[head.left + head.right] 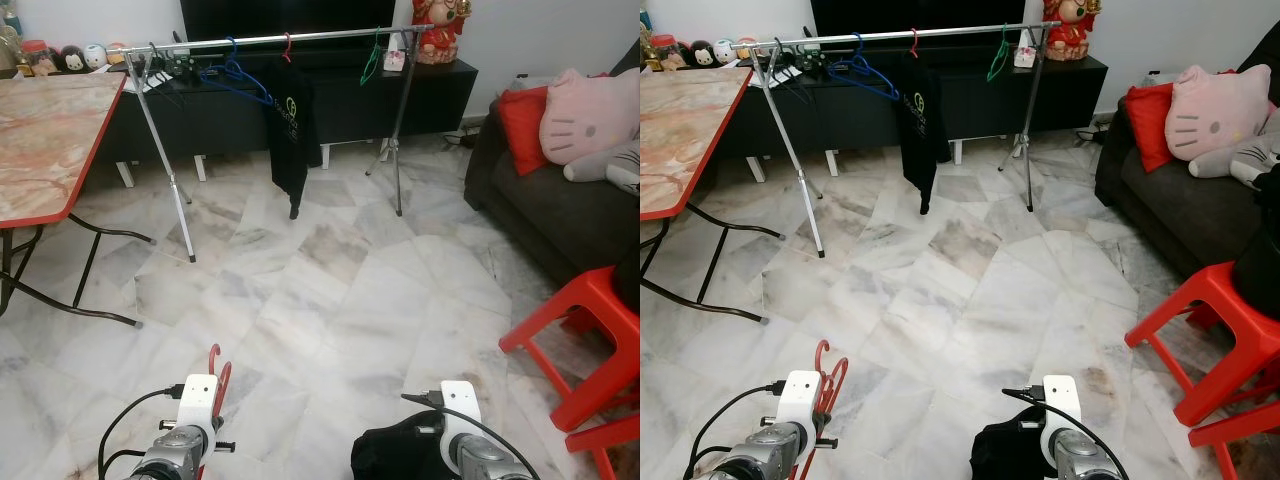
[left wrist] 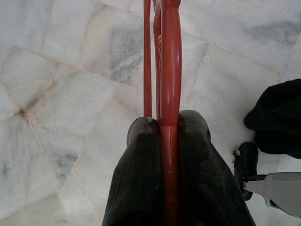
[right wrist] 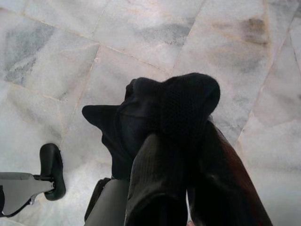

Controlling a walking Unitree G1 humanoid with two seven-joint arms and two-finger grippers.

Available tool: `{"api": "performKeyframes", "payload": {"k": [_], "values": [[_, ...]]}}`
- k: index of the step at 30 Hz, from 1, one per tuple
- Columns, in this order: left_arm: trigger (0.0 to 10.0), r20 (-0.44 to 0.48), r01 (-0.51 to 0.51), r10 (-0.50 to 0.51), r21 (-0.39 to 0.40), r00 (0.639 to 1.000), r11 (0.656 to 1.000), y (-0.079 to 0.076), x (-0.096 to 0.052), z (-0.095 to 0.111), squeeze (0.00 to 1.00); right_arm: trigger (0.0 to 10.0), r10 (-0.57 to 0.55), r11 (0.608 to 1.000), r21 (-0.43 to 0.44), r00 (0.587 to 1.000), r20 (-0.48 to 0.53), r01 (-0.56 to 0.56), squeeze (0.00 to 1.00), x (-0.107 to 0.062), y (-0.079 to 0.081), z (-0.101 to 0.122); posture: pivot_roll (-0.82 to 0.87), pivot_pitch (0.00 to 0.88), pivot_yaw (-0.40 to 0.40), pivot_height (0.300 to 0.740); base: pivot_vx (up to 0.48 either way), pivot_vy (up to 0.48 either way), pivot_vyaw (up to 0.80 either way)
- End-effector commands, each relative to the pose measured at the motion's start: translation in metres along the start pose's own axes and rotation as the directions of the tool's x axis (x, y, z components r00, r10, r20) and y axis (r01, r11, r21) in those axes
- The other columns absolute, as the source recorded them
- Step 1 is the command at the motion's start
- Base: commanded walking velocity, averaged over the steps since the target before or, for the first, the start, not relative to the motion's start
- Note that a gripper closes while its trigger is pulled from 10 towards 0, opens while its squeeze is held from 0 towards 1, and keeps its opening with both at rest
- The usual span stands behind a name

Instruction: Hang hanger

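Across the marble floor (image 1: 330, 300) before me, going from my left: a marble-topped counter (image 1: 50, 135) with a red edge stands at the left, and behind it a row of small plush toys (image 1: 75, 57) sits on a low black cabinet (image 1: 420, 95). A silver clothes rail (image 1: 280, 40) runs in front of that cabinet, well apart from me. On it hang a blue hanger (image 1: 235, 75), a black garment (image 1: 290, 130) on a red hook, and a green hanger (image 1: 372, 62).

Low at my left, my left gripper (image 2: 168, 125) has its jaws closed tight on the red hanger (image 2: 169, 61), pinching its thin edge between both fingers (image 2: 141, 165); the hanger rises above my wrist over the floor.

Low at my right, my right gripper (image 3: 188, 136) has its jaws closed on a bunch of black cloth (image 3: 141, 113), which bulges past my fingertips.

At the far right stand a dark sofa (image 1: 540, 210) with a red cushion (image 1: 520, 125) and a pink cat pillow (image 1: 585, 115), and nearer me a red plastic stool (image 1: 590, 330).
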State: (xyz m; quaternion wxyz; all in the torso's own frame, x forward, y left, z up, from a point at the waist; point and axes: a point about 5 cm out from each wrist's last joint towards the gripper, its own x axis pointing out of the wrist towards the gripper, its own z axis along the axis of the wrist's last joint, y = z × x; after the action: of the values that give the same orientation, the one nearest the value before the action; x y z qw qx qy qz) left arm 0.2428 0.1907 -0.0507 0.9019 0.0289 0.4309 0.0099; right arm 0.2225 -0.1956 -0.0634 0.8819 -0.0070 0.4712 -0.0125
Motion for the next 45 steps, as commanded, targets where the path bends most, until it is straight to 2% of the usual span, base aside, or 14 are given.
{"api": "performKeyframes", "payload": {"k": [1,8,20,45], "values": [[10.0,-0.006,0.004,-0.004,-0.008,1.000,1.000,-0.001,0.000,0.002,0.00,10.0,0.003,1.000,-0.009,1.000,0.021,-0.003,0.00,0.000,0.002,0.010,-0.08,0.000,-0.044,0.740,0.000,0.000,0.00],[10.0,-0.027,0.015,-0.014,0.033,1.000,0.999,-0.001,0.000,0.002,0.00,10.0,0.007,1.000,-0.011,1.000,0.022,-0.007,0.00,0.001,0.004,0.008,-0.09,0.000,-0.042,0.740,0.000,0.000,0.00],[10.0,-0.041,0.020,-0.018,0.031,0.999,0.999,-0.002,0.000,-0.002,0.00,10.0,0.012,1.000,-0.024,1.000,0.010,-0.011,0.00,0.001,0.004,0.006,-0.09,0.000,-0.040,0.740,0.000,0.000,0.00],[10.0,-0.033,0.032,-0.031,0.049,0.999,0.998,-0.001,0.001,0.010,0.00,10.0,0.009,0.995,-0.099,1.000,0.006,-0.009,0.00,0.001,0.004,0.019,-0.08,0.000,-0.029,0.740,0.000,0.355,0.00]]}}
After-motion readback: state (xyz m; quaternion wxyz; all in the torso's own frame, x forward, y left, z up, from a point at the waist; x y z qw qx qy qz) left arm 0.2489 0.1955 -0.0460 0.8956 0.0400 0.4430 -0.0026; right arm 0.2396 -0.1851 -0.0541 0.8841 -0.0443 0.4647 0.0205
